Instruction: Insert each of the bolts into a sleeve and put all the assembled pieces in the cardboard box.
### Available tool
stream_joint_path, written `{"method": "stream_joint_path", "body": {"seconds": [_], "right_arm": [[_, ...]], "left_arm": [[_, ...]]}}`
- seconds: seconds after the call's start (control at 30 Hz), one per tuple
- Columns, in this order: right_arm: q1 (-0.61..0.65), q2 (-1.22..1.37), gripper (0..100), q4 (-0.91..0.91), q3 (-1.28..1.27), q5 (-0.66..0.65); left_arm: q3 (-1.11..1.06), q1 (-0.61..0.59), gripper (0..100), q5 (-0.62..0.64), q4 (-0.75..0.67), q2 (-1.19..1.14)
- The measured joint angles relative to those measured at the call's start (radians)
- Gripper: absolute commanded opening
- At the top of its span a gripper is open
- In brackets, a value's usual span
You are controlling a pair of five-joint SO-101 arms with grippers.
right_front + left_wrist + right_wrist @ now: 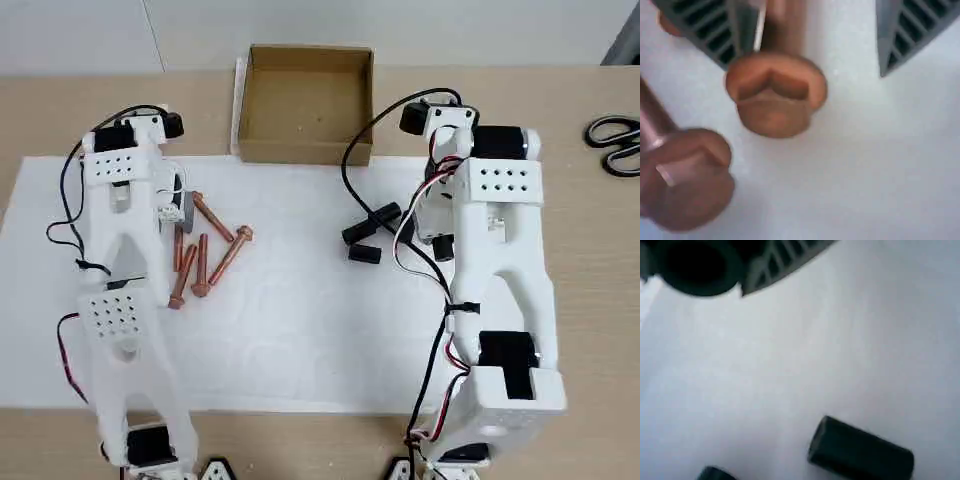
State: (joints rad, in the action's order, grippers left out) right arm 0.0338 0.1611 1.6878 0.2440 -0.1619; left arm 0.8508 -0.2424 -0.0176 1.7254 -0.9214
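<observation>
Bolts [205, 250] lie fanned at left on the surface [300, 330]: stiff, smooth copper-coloured metal that I expect to roll. My left tool [810, 70] stands spread astride one bolt [775, 95]; I'd pinch it mid-shank. Right tool [437, 232], beside the sleeves [372, 222]: cannot tell.

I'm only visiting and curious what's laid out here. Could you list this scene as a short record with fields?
left hand: open, fingers either side of one bolt
right hand: low over the mat, beside the sleeves
bolts: copper, loose cluster by the left hand
sleeves: black, lying on the mat
box: cardboard, open-topped, at the mat's far edge
scissors: on the table, far right
</observation>
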Motion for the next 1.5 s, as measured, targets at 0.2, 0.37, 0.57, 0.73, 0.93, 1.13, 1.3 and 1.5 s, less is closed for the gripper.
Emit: {"method": "stream_joint_path", "body": {"seconds": [0.2,0.37,0.57,0.73,0.93,1.13,1.3,1.5], "right_arm": [[0.0,0.0,0.7,0.0,0.0,0.0],[0.0,0.0,0.7,0.0,-0.005,0.0],[-0.002,0.0,0.7,0.0,-0.058,0.0],[0.0,0.0,0.7,0.0,-0.06,0.0],[0.0,0.0,0.7,0.0,-0.06,0.0],[0.0,0.0,0.7,0.0,-0.06,0.0],[0.0,-0.008,0.6,0.0,-0.06,0.0],[-0.002,-0.186,0.6,0.0,-0.06,0.0]], "left_arm": [[0.043,0.003,15,0.0,0.002,-0.031],[0.075,0.003,14,0.02,0.002,-0.048],[0.08,0.009,5,0.037,0.002,-0.049],[0.081,0.014,1,0.041,0.002,-0.049],[0.103,0.014,1,0.041,0.002,-0.072],[0.144,0.023,1,0.041,0.015,-0.068],[0.135,0.017,1,0.084,0.011,0.104],[-0.011,0.006,1,0.233,0.011,0.43]]}}
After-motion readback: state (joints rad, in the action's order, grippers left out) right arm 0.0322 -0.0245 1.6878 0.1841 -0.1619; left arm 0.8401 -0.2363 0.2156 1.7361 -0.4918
